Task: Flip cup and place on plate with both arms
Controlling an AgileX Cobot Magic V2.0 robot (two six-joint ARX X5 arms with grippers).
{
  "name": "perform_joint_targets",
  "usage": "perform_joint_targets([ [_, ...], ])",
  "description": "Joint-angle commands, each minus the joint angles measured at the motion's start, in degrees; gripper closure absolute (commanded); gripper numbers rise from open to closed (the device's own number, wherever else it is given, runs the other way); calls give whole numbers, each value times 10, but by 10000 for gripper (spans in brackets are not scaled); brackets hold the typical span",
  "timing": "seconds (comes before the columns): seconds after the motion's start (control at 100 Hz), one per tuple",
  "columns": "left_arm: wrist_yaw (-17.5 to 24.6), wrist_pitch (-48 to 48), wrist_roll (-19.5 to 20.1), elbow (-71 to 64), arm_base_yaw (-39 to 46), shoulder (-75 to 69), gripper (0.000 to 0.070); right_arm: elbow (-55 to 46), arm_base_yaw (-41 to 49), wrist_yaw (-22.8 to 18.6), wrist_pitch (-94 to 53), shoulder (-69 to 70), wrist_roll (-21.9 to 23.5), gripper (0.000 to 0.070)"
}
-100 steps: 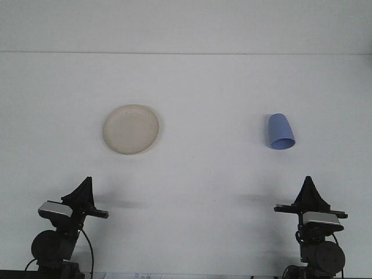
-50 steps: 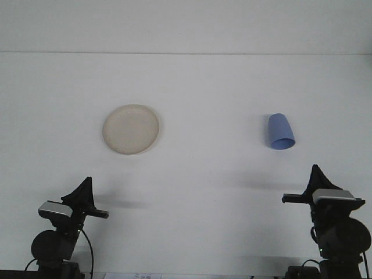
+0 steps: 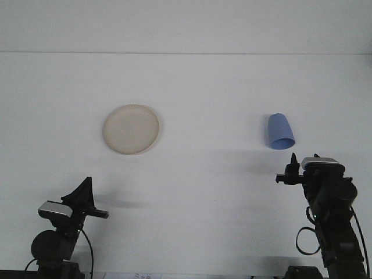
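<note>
Resting on its side on the white table (image 3: 203, 192), the blue cup (image 3: 281, 131) lay with its wider rim toward the arms and the narrower closed base away from them, well to the right of the round cream plate (image 3: 131, 129). Nothing touched the plastic-looking tumbler. Below it, the right gripper (image 3: 293, 165) had risen and advanced from its low parked pose of a second earlier, and was now near the cup's lower edge but apart from it; its fingers were apart. The left gripper (image 3: 87, 185) remained parked at the lower left, unchanged, its fingers together.
</note>
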Motion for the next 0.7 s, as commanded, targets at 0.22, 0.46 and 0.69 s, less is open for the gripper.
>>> perform_joint_targets([
  [0.22, 2, 6, -2, -11, 0, 0, 688, -2, 41, -2, 90, 155, 16, 281],
  [0.46, 2, 6, -2, -11, 0, 0, 688, -2, 49, -7, 193, 307, 62, 281],
  [0.69, 2, 6, -2, -11, 0, 0, 688, -2, 49, -15, 324, 425, 62, 285],
])
